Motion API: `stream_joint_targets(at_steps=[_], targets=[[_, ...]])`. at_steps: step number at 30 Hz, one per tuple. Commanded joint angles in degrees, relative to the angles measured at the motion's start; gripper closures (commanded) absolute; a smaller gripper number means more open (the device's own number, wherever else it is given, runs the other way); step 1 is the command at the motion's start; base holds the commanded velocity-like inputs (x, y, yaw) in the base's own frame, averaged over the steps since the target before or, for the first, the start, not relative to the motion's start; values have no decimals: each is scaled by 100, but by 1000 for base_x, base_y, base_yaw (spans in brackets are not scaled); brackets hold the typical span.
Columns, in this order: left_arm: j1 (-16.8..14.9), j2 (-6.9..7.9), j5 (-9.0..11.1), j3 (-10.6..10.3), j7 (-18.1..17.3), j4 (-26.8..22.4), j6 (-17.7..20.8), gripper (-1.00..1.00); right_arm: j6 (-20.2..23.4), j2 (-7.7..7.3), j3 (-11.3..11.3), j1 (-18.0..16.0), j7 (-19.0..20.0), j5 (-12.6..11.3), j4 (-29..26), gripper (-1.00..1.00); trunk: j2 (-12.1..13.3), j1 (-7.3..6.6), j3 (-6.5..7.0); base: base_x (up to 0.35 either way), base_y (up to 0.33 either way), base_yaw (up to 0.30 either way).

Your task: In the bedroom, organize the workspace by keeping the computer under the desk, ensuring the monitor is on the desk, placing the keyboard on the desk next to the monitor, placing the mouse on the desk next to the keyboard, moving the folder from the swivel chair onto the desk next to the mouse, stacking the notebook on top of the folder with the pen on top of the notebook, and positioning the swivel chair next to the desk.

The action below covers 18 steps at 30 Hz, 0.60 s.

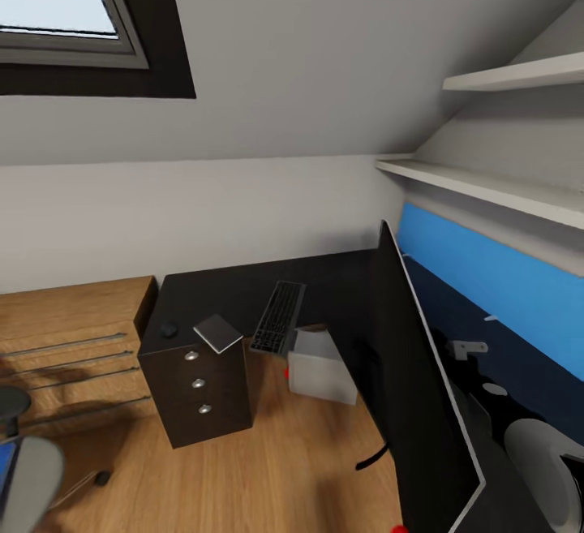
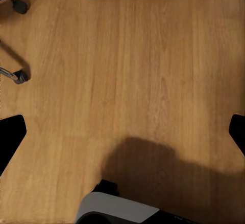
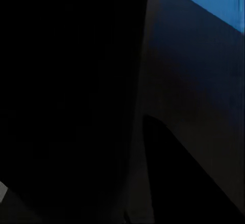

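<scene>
Holds the left tool [image 2: 124,134] spread wide, aimed straight down at the wood floor [image 2: 153,70] near the swivel chair [image 1: 28,468] castors; cannot tell the right tool's state, lost in dark close against the monitor [image 1: 422,387]. Risks tipping that monitor, edge-on at the bench [image 1: 219,290] rim with its stand [image 1: 369,462] seemingly over the floor, should the right arm [image 1: 535,452] swing. Leaves keyboard [image 1: 278,316], mouse [image 1: 169,329] and notebook [image 1: 217,332] on the bench, computer [image 1: 320,367] below.
</scene>
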Motion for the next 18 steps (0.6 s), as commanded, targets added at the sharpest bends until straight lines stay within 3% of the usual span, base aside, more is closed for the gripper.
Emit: stream_joint_targets(at_steps=[1, 3, 12, 18], targets=[[-6, 5, 61, -38, 38, 1, -33, -100, -23, 4, -136, -10, -8, 25, 0, 100, -16, 0, -12, -321, -92, 0], [-6, 5, 61, -38, 36, 1, -33, -100, -20, 12, -136, -10, -200, 25, 0, 100, -16, 0, -12, -322, -89, 0], [-6, 5, 52, -47, 40, -1, -33, -100, -14, 12, -144, -10, -231, 25, -5, 100, -16, 0, -12, -318, -84, 0], [-6, 5, 52, -47, 40, 0, -33, -100, -27, 13, -138, -10, -218, 25, -5, 100, -16, 0, -12, -163, -20, 0]])
